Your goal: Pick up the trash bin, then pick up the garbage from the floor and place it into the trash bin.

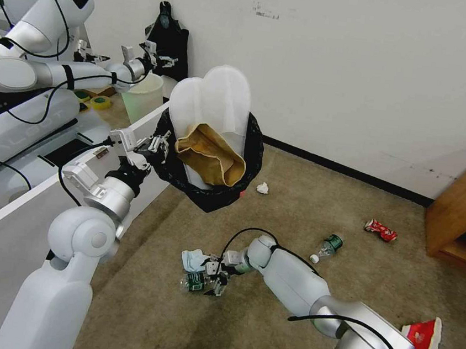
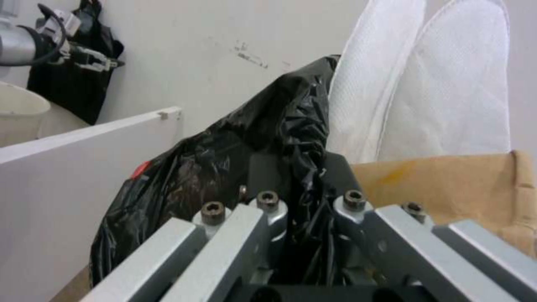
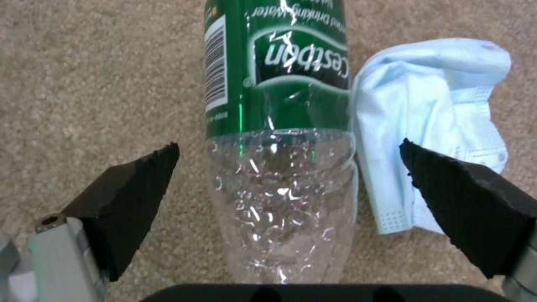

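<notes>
Beside the mask (image 3: pixel 425 121), right gripper (image 3: pixel 288 184) fingers straddle a bottle (image 3: pixel 280 138) apart; left gripper (image 2: pixel 305 209) clamps trash bin (image 1: pixel 209 188).

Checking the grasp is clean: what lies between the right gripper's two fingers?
In the right wrist view, the clear bottle lies on the carpet between the open right gripper fingers; the blue mask edges in beside it.

Arms are glossy white shells with brushed silver joints, black cables looping along them. Left gripper (image 2: pixel 302 235) has grey metal bars with dark hex screws; right gripper (image 3: pixel 288 184) has black wedge pads.
</notes>
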